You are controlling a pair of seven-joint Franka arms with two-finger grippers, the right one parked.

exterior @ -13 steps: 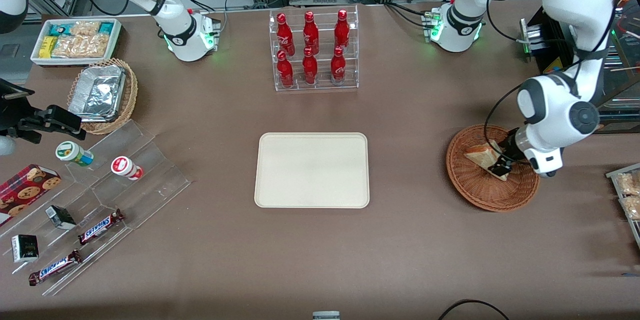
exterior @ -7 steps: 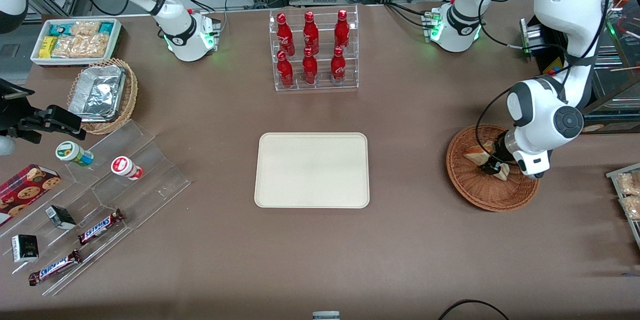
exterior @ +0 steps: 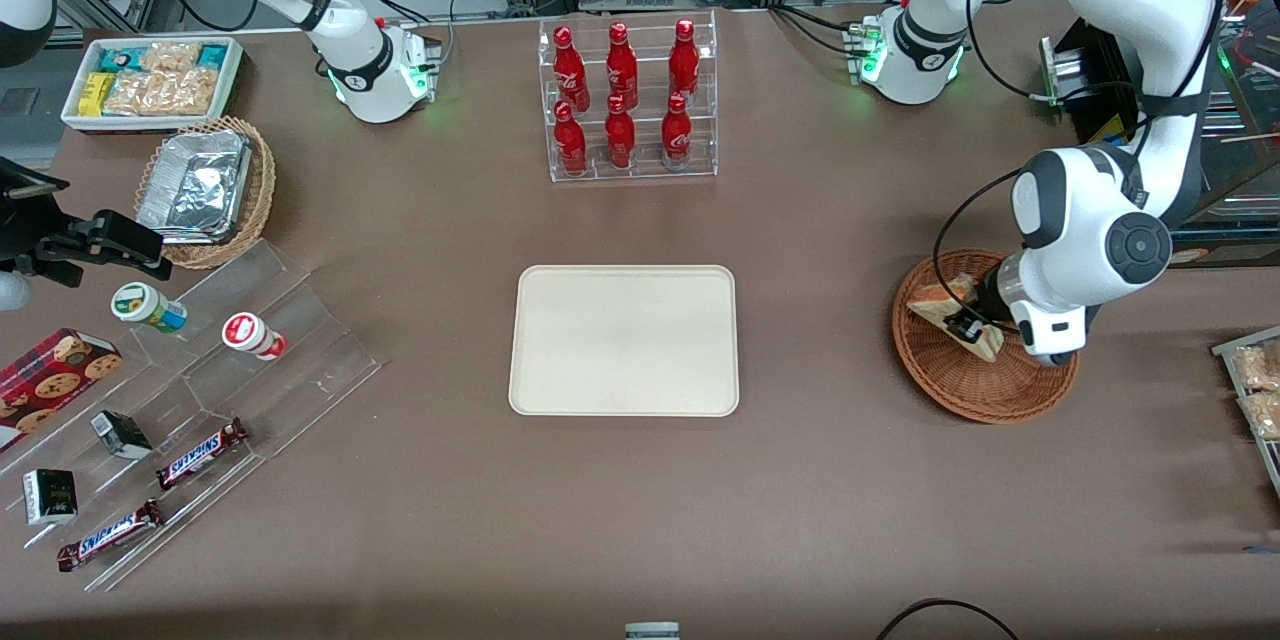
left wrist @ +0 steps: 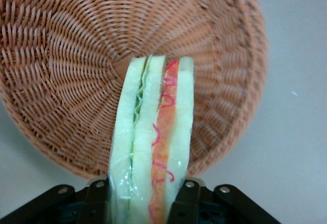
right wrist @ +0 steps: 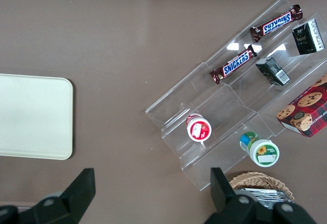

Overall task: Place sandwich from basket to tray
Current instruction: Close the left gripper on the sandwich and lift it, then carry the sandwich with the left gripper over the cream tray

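Observation:
My gripper (exterior: 966, 328) is shut on the sandwich (exterior: 945, 305), holding it lifted a little above the reddish-brown wicker basket (exterior: 975, 382) at the working arm's end of the table. In the left wrist view the sandwich (left wrist: 153, 142) stands edge-on between the black fingers (left wrist: 188, 199), pale bread with green and red filling stripes, and the basket (left wrist: 76, 65) lies below it. The cream tray (exterior: 624, 340) lies flat at the middle of the table, toward the parked arm from the basket, with nothing on it; the right wrist view shows one end of the tray (right wrist: 30, 116).
A clear rack of red bottles (exterior: 625, 100) stands farther from the front camera than the tray. A tan basket with foil containers (exterior: 205, 190), a white snack bin (exterior: 150, 80) and clear tiered shelves (exterior: 200, 390) of snacks sit toward the parked arm's end.
The gripper has risen with the sandwich and shifted slightly toward the tray; the sandwich has come up off the basket floor.

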